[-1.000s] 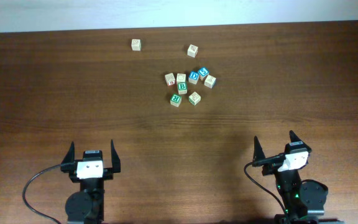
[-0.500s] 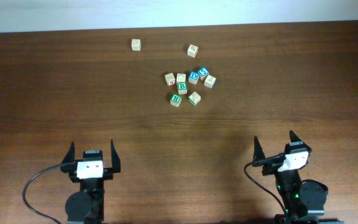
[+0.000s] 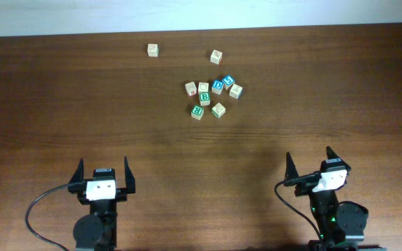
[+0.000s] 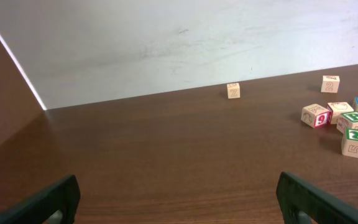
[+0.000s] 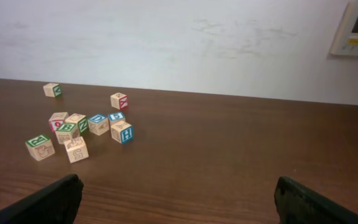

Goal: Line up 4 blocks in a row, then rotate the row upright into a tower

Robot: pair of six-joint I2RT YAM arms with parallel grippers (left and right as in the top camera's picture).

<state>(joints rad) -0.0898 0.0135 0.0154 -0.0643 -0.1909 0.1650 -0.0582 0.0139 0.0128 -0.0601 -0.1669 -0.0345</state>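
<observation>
The blocks lie in a cluster at the table's far middle. A green "B" cube (image 3: 204, 97) sits among them, with a green "R" cube (image 3: 197, 110) and a green-edged cube (image 3: 218, 109) just in front. The right wrist view shows the "R" cube (image 5: 40, 147), the "B" cube (image 5: 66, 130) and a mostly tan cube (image 5: 76, 149). The left wrist view catches the "R" cube (image 4: 357, 142) at its right edge. My left gripper (image 3: 103, 166) and right gripper (image 3: 308, 156) stand open and empty near the front edge, far from the cluster.
A blue "D" cube (image 3: 217, 86), a second blue cube (image 3: 228, 81) and a red-printed cube (image 3: 190, 88) share the cluster. Two lone cubes (image 3: 153, 49) (image 3: 216, 56) sit nearer the back edge by the white wall. Bare wood separates the grippers from the blocks.
</observation>
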